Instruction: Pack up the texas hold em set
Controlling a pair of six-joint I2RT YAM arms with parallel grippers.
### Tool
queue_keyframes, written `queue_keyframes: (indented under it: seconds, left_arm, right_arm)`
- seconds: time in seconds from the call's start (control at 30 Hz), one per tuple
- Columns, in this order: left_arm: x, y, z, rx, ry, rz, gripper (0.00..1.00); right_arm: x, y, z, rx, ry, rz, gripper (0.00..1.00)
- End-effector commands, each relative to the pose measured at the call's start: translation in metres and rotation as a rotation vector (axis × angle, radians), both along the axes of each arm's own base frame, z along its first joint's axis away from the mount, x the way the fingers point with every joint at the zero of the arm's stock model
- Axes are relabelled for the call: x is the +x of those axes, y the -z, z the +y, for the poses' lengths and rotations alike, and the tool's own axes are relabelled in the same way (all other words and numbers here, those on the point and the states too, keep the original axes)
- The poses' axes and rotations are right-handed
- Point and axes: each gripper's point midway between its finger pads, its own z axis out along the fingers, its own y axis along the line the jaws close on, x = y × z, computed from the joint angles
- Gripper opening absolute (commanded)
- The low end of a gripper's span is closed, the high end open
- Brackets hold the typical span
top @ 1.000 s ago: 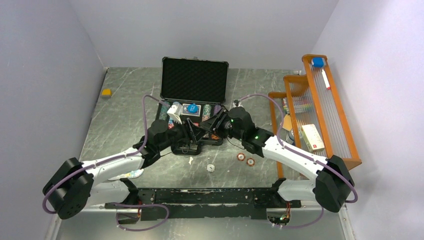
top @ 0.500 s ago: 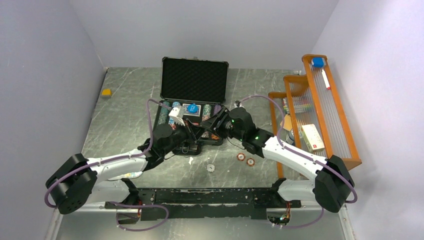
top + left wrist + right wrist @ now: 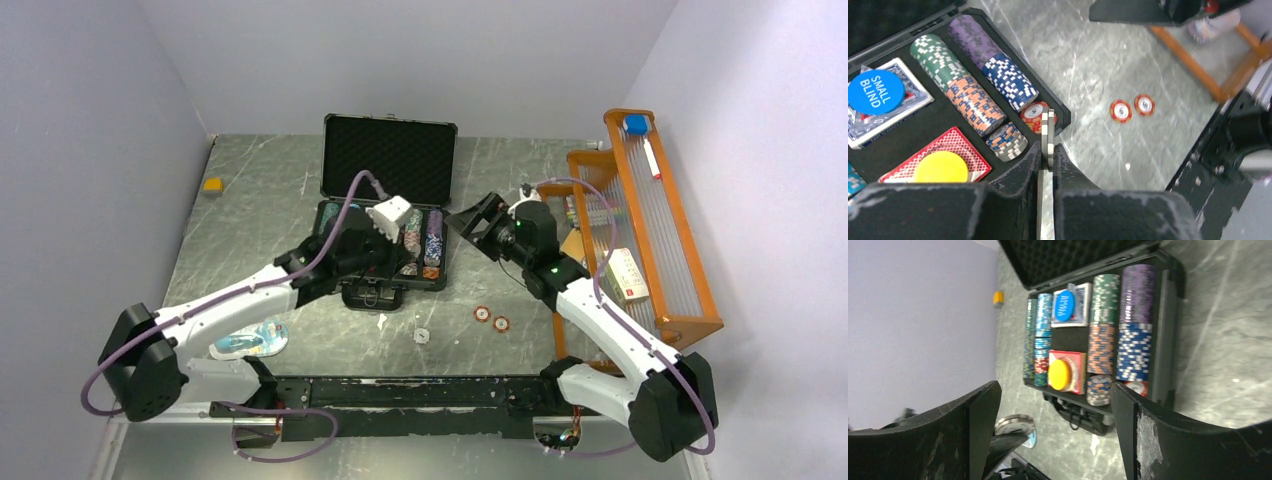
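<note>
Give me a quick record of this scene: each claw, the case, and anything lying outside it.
left gripper: shut, pinching pale chips on edge, near a corner of the case
right gripper: open, empty, to the right of the case
case: open, lid up; chip rows and card decks inside
outside the case: two red chips flat on the table

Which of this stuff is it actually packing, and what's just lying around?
Belongs to the job: briefcase, chips in case, pinched chips in left gripper, two loose chips, red deck, blue deck, white disc.
Just lying about: orange rack, yellow block, blister pack.
</note>
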Motion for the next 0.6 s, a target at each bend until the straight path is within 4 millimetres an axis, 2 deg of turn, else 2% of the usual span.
queue_keyframes:
  seconds: [0.0,0.2,0.57]
  left_arm:
    - [-0.029,0.040,0.012,0.307,0.242,0.119,0.07]
    - [-0.027,0.068,0.022,0.514,0.333,0.181,0.07]
    - [0.000,0.092,0.017,0.682,0.358,0.194,0.07]
  right_arm:
    - [-0.011,0.028,-0.018,-0.061,-0.036,0.044,0.85]
    - [-0.022,0.047,-0.034,-0.050,-0.019,0.084,0.84]
    - [-0.030,0.064,-0.050,-0.128,-0.052,0.095,0.84]
